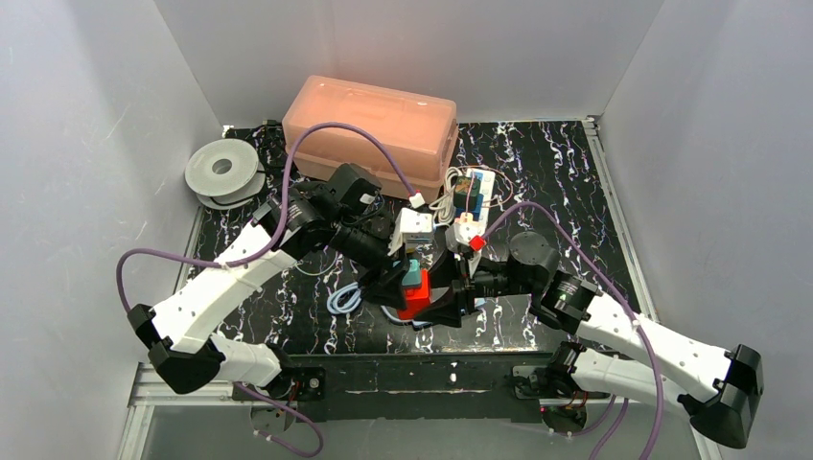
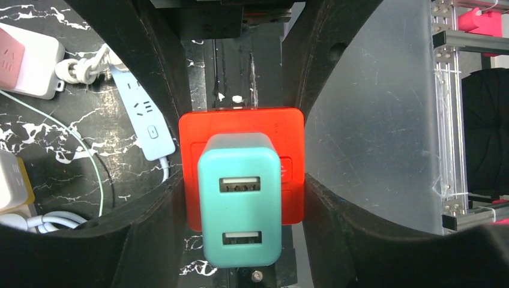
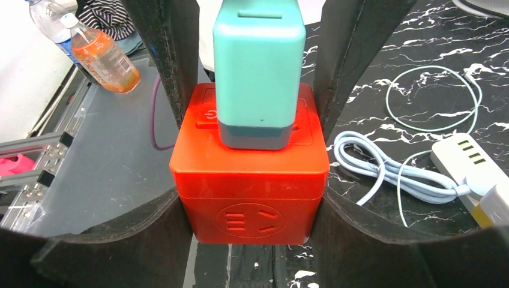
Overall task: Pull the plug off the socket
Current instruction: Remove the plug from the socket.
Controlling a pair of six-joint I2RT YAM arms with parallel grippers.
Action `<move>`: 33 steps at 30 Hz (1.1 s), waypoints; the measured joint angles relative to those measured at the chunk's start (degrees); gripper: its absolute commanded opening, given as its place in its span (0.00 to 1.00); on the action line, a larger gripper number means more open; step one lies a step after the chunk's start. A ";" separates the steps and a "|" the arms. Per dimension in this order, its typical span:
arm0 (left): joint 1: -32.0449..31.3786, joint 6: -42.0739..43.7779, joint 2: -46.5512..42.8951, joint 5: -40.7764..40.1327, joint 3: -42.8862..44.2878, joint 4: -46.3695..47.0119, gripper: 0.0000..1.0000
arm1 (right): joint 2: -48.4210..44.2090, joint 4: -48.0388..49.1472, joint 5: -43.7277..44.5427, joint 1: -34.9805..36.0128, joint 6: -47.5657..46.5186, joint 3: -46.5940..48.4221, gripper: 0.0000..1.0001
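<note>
While our right gripper (image 3: 251,201) is clamping the red socket (image 3: 249,180) by its sides, our left gripper (image 2: 242,180) is straddling the teal plug (image 2: 240,198), slightly open and not touching; the plug is sitting pushed into the socket.

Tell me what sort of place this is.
Probably a lab test cell for robots: plain white walls box in a black marbled table strewn with a power strip, a coiled cable and a spool.

Plain pale grey walls (image 1: 86,115) enclose a black, white-veined marble-patterned tabletop (image 1: 556,163) under even light.
</note>
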 measured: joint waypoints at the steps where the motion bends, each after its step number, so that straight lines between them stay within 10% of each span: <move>1: -0.02 0.20 0.04 -0.15 0.00 -0.35 0.34 | 0.22 0.02 -0.20 0.00 0.07 0.02 0.01; 5: -0.04 0.66 0.04 -0.44 0.00 -0.94 0.25 | 0.68 0.11 -0.24 0.04 0.31 0.17 0.68; 7: -0.04 0.70 0.04 -0.50 0.02 -1.01 0.22 | 0.57 0.09 0.00 0.04 0.68 0.15 0.74; 33: -0.72 -2.99 0.81 1.18 3.52 0.28 0.12 | 4.87 23.19 -2.45 0.02 11.52 -3.89 0.87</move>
